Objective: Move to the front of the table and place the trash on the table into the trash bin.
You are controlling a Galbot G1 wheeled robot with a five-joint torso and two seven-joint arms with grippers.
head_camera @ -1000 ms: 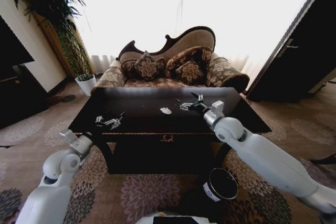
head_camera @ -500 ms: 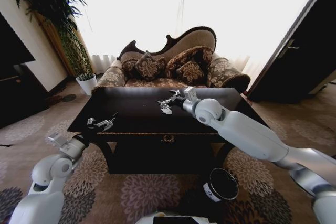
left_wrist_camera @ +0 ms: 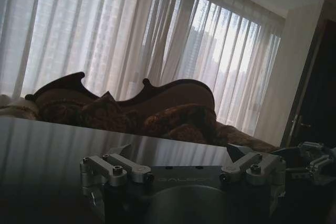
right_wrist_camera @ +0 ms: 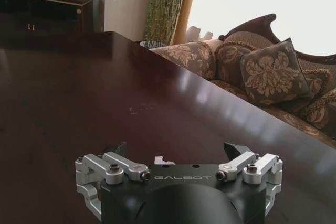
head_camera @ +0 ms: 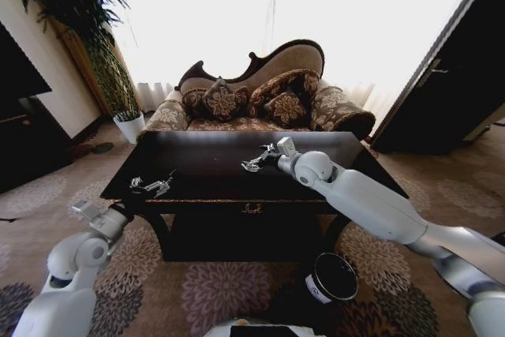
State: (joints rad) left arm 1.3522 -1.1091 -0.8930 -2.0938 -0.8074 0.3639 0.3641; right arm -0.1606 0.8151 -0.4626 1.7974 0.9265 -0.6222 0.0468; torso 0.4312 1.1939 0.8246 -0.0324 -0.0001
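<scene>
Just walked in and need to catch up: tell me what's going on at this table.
The robot stands at the front of the table. Its right tool reaches low over the tabletop, fingers open, with a small white scrap of trash lying between them, not gripped. The left tool hovers open over the table's front left edge. The trash bin sits on the carpet in front of the table.

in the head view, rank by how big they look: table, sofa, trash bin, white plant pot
1. table
2. sofa, a little smaller, but it stands farther back, so its true size may be closer
3. trash bin
4. white plant pot, about like the bin and farther away, so these two are unsure
</scene>
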